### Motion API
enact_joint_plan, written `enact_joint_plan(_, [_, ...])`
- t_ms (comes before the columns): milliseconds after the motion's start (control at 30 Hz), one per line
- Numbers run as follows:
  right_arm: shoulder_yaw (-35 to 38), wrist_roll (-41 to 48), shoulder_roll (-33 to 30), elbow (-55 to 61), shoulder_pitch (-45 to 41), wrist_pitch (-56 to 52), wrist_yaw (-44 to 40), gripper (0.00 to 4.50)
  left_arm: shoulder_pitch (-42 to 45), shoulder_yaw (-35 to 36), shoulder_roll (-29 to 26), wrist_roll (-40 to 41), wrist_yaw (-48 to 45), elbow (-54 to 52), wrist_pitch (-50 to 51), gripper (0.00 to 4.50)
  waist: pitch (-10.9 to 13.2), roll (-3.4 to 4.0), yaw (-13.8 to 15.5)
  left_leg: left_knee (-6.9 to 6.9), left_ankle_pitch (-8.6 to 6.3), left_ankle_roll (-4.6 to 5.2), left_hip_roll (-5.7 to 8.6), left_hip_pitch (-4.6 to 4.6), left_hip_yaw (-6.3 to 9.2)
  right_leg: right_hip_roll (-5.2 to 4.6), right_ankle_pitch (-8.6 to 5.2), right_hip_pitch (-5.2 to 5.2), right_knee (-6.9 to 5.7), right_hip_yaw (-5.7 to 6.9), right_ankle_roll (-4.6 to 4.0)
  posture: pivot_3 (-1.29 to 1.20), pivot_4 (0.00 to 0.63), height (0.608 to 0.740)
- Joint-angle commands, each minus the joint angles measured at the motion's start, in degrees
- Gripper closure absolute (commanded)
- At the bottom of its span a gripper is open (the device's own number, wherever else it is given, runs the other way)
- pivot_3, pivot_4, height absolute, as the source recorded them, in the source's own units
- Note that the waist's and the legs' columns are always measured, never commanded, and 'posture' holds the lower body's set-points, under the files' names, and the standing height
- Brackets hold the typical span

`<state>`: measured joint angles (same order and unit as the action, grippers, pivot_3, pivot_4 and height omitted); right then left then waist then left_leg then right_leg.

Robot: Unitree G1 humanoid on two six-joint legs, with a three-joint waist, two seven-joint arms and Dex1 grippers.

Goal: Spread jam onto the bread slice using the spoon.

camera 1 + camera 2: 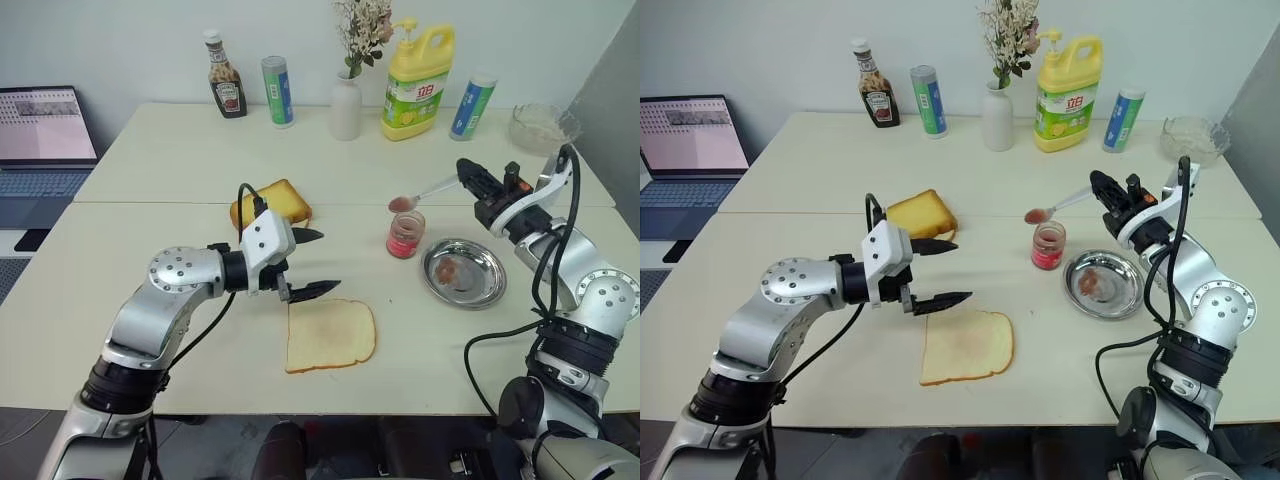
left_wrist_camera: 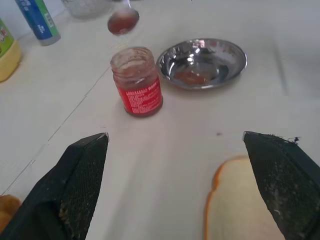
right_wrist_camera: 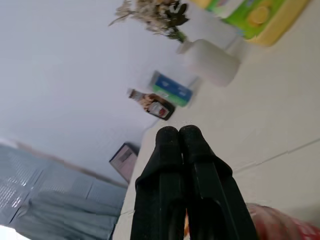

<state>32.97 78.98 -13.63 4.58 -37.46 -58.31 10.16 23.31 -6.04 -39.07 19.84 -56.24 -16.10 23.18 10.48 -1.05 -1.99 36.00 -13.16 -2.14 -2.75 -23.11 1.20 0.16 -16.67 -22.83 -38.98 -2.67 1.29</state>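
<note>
The spoon [image 1: 425, 192] is held by the closed right gripper [image 1: 468, 177], its jam-filled bowl just above the jam [image 1: 405, 235] jar mid-table. The left gripper [image 1: 310, 263] is wide open, empty, above the bread slice [image 1: 330, 336] near the table's [image 1: 160, 160] front edge.

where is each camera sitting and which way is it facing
Left and right eye views: on the head, looking forward and down at the table; both arms show, right gripper shut on the spoon above the jam.
Left wrist view: along the open left gripper toward the jam, the steel dish and the bread slice.
Right wrist view: along its shut fingers toward the far wall.
Shared: the ketchup bottle shows in eye and right wrist views.
</note>
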Motion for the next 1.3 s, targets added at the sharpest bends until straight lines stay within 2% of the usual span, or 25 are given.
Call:
enact_joint_plan(33, [-4.13, 5.45, -0.84, 6.13, 0.36, -1.14, 0.45, 4.47, -2.05, 2.90, -2.46, -0.12, -1.71, -1.91, -3.19, 0.00, 0.00, 0.00, 0.00, 0.00, 0.00, 0.00, 0.00, -0.05, 0.00, 0.00, 0.00, -0.06, -0.01, 0.00, 0.00, 0.00, 0.150, 0.740])
enact_joint_plan(200, [-14.32, 5.34, 0.01, 12.13, 2.93, -2.26, -0.12, 4.47, -10.11, 7.43, -6.47, 0.79, -2.57, -4.82, -4.65, 0.00, 0.00, 0.01, -0.09, 0.02, 0.00, 0.00, -0.03, -0.38, 0.01, 0.00, 0.01, -0.42, -0.04, -0.01, -0.01, 0.00, 0.150, 0.740])
enact_joint_plan(333, [-22.04, 0.67, -0.97, 14.97, 5.36, -2.47, -4.47, 4.47, -18.65, 11.70, -8.28, 1.69, -2.83, -9.26, -6.23, 0.00, 0.01, 0.01, -0.31, 0.03, 0.00, 0.00, -0.07, -0.52, 0.10, -0.01, 0.01, -0.51, -0.03, 0.03, -0.02, 0.00, 0.150, 0.740])
enact_joint_plan(500, [-30.20, -7.28, -2.32, 16.57, 7.45, -0.94, -12.02, 4.47, -29.31, 15.35, -8.25, -0.20, -2.54, -12.86, -10.45, 0.00, 0.00, 0.01, 0.13, 0.07, 0.00, 0.00, -0.01, -0.61, 0.14, -0.10, 0.01, -0.53, -0.01, 0.09, -0.02, 0.00, 0.150, 0.740])
enact_joint_plan(600, [-36.79, -15.91, -5.28, 17.65, 8.64, 1.59, -19.26, 4.47, -33.13, 15.88, -7.52, -1.85, -1.76, -11.86, -13.68, 0.00, 0.00, 0.01, 0.20, 0.07, 0.00, 0.00, 0.00, -0.60, 0.13, -0.12, 0.00, -0.53, 0.01, 0.12, -0.02, 0.00, 0.150, 0.740])
enact_joint_plan(967, [-48.38, -38.48, -11.53, 22.43, 11.11, 16.96, -36.34, 4.47, -32.52, 13.33, -6.41, -4.94, -1.04, -6.48, -20.46, 0.00, 0.00, -0.01, 0.20, 0.09, 0.00, 0.00, -0.01, -0.59, 0.14, -0.08, 0.00, -0.54, 0.01, 0.21, -0.01, 0.00, 0.150, 0.740])
enact_joint_plan(1300, [-49.92, -48.20, -13.60, 26.86, 14.31, 27.28, -44.73, 4.47, -29.39, 10.15, -5.64, -6.07, -0.42, -6.56, -21.10, 0.00, -0.01, -0.03, 0.24, 0.12, 0.01, -0.01, 0.00, -0.59, 0.14, -0.09, 0.01, -0.53, -0.03, 0.21, -0.01, 0.00, 0.150, 0.740])
